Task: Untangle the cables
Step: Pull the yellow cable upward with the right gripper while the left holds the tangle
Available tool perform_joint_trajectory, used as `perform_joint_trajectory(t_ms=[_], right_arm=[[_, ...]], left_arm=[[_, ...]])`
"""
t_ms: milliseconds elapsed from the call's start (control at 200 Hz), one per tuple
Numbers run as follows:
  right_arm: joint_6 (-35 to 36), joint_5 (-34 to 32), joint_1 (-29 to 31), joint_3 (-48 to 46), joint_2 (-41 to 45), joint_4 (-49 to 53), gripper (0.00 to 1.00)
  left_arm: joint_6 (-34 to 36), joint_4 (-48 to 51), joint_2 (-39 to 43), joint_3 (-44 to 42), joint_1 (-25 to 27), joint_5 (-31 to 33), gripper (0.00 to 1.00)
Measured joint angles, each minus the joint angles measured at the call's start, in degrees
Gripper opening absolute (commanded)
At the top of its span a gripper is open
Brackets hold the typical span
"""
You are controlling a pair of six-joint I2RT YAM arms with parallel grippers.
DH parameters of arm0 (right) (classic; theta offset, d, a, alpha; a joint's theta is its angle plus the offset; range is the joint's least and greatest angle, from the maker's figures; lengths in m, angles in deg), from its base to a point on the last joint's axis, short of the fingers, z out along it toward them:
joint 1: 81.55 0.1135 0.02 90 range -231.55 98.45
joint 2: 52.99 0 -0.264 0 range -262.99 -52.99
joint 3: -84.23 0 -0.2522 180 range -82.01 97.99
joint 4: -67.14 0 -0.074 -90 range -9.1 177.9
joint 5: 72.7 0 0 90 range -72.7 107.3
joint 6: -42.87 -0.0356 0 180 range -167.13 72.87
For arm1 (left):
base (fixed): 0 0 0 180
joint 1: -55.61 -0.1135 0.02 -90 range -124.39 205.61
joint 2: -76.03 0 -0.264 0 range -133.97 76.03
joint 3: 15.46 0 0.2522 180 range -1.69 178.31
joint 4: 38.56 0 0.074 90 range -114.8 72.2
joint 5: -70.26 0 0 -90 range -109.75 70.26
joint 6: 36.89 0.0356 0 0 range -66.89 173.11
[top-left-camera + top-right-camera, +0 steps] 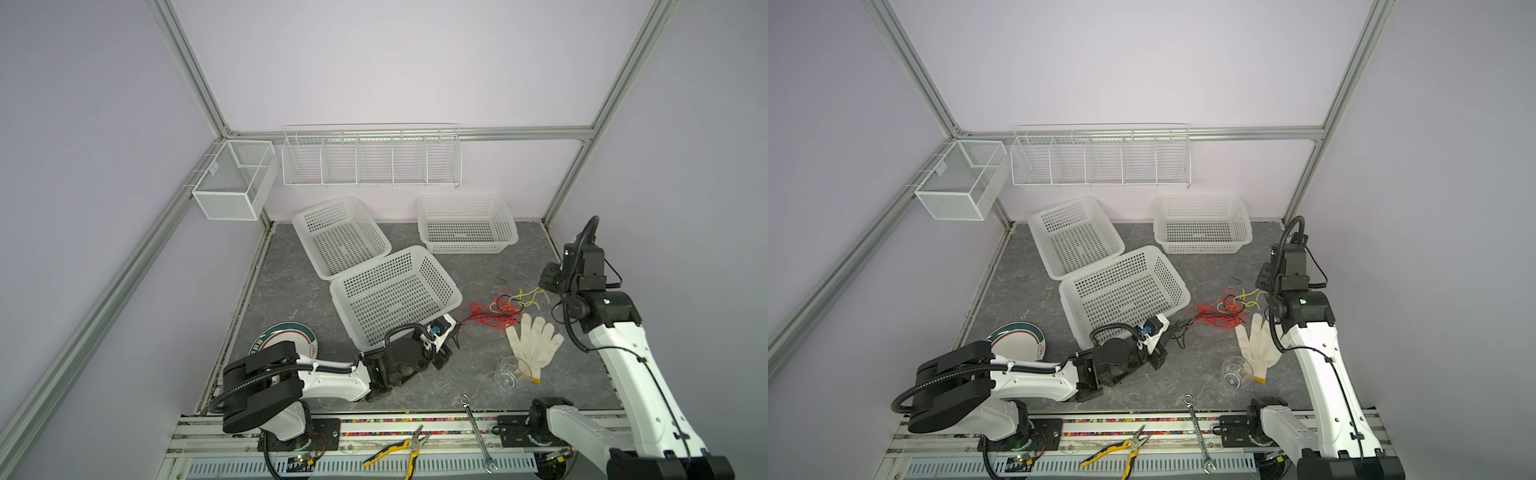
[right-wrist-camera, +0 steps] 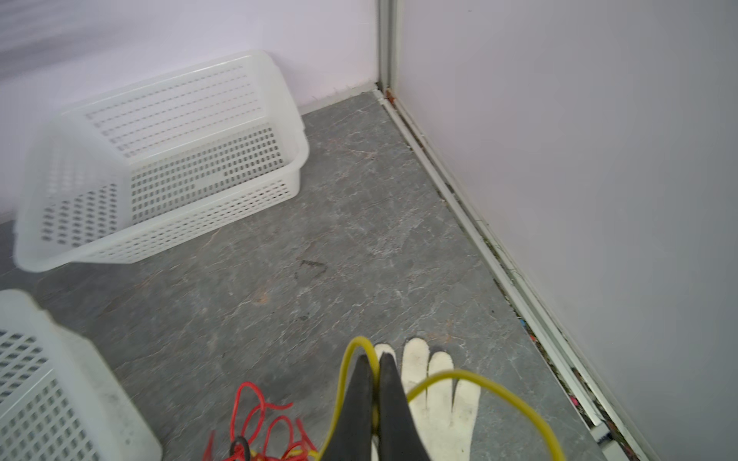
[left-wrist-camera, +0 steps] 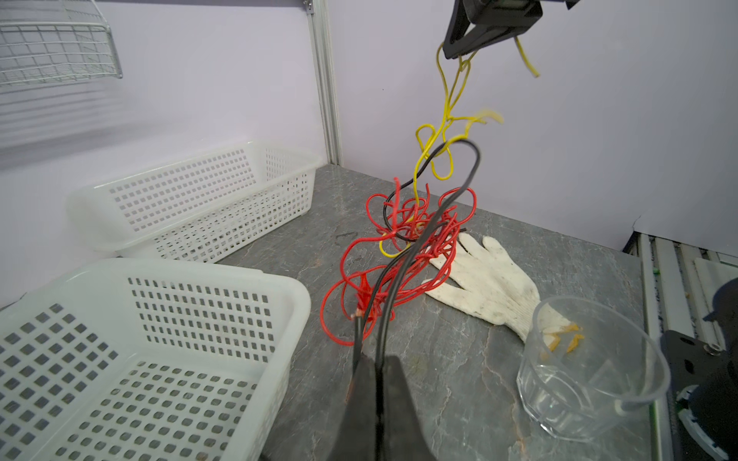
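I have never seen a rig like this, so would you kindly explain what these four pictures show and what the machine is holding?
This is a robot with two arms, each ending in a two-finger gripper. Two pictures look down from one overhead stereo camera, so they nearly match. The other two come from cameras on the wrists.

On the grey table lie three white baskets, a plate, a white glove, a clear cup and the cables, a red, yellow and black tangle. A wrench and pliers lie at the front edge.

The left gripper is shut on the black cable. The right gripper, raised higher, is shut on the yellow cable, which hangs down into the tangle.
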Motion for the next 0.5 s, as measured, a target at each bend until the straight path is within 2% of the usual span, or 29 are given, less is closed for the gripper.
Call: perform_joint_trajectory(t_ms=[275,500], right_arm=[[-0.02,1.18,-2.21,-0.59,-2.21,-0.17,0.06],[0.33,-1.84,-5.44,-0.57,-3.19,-0.11,0.06]], left_arm=[[-1.14,2.25,5.73,-5.49,0.02,2.45,0.00],[-1.11,3.54,10.01,-7.56,0.02,4.44,0.00]])
